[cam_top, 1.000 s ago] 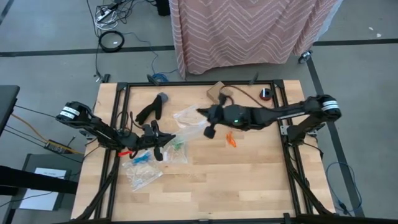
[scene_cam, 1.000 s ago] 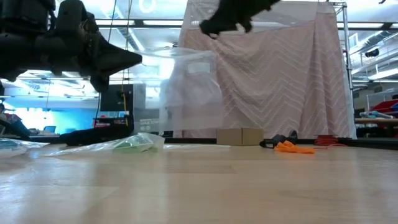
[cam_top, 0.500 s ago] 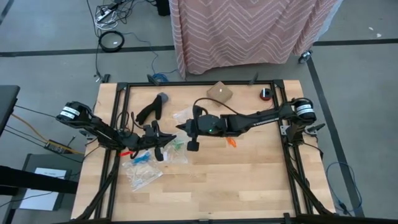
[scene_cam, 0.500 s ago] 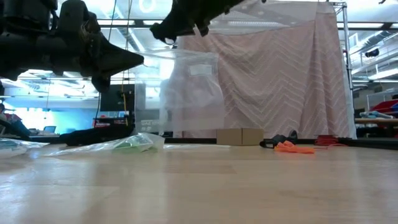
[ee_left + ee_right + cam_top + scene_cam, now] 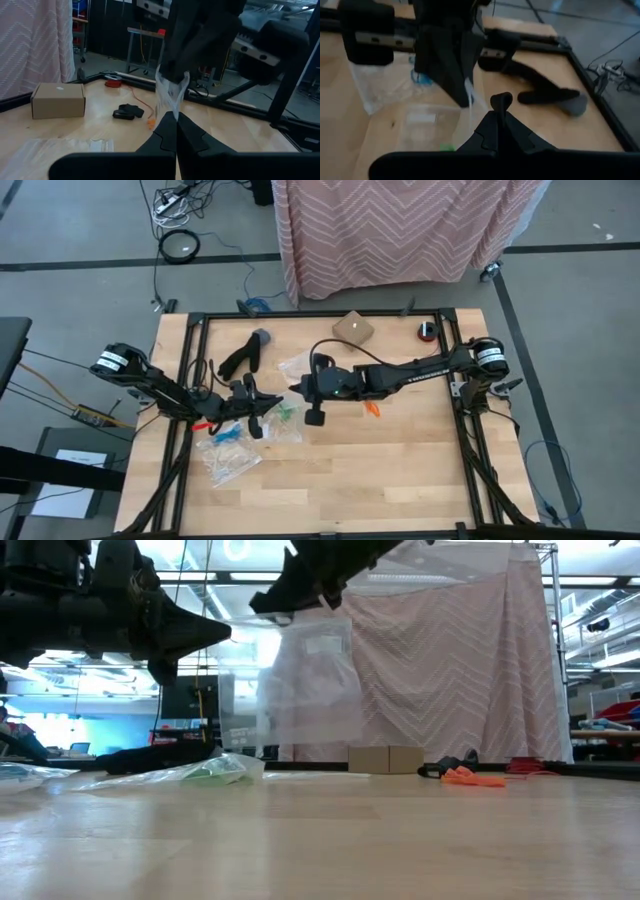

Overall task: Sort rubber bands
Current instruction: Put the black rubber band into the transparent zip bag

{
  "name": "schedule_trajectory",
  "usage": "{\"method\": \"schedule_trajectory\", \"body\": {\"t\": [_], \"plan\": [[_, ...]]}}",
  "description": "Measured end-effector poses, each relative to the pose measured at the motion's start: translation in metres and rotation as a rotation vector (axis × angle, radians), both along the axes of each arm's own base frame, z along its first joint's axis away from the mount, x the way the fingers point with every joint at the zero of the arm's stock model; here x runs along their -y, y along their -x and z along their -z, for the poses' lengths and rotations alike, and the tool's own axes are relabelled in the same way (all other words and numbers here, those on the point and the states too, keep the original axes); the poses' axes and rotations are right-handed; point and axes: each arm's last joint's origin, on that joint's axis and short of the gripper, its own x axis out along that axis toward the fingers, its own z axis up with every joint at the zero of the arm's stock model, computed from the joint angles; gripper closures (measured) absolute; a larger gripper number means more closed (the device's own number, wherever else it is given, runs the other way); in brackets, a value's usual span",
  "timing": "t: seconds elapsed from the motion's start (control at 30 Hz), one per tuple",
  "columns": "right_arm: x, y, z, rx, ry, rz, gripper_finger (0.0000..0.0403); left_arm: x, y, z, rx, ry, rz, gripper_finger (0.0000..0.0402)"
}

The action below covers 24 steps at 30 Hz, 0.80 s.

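A loose heap of thin orange rubber bands (image 5: 372, 407) lies on the pale wooden table (image 5: 400, 470), just beside the right arm; green ones (image 5: 286, 412) show inside a crinkled clear plastic zip bag (image 5: 283, 423). Between the grippers, another clear zip bag (image 5: 305, 690) hangs upright, long axis vertical. The left gripper (image 5: 268, 404) pinches its top edge, jaws closed.

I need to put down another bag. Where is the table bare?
The near half of the table is bare, right of the bags at the front left. Crowded: the middle, where the left gripper holds a clear bag, with orange rubber bands beside them.
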Motion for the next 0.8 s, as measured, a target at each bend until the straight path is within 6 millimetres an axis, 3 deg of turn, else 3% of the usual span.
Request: {"method": "schedule_trajectory", "body": {"t": [0.47,0.8], "plan": [[0.000,0.007,0.012,-0.142,-0.009,-0.011,0.0397,0.000,0.000,-0.002,0.019,0.005,0.005,0.0400],[0.000,0.008,0.012,-0.147,-0.008,-0.011,0.0289,0.000,0.000,-0.002,0.019,0.006,0.005,0.0400]]}}
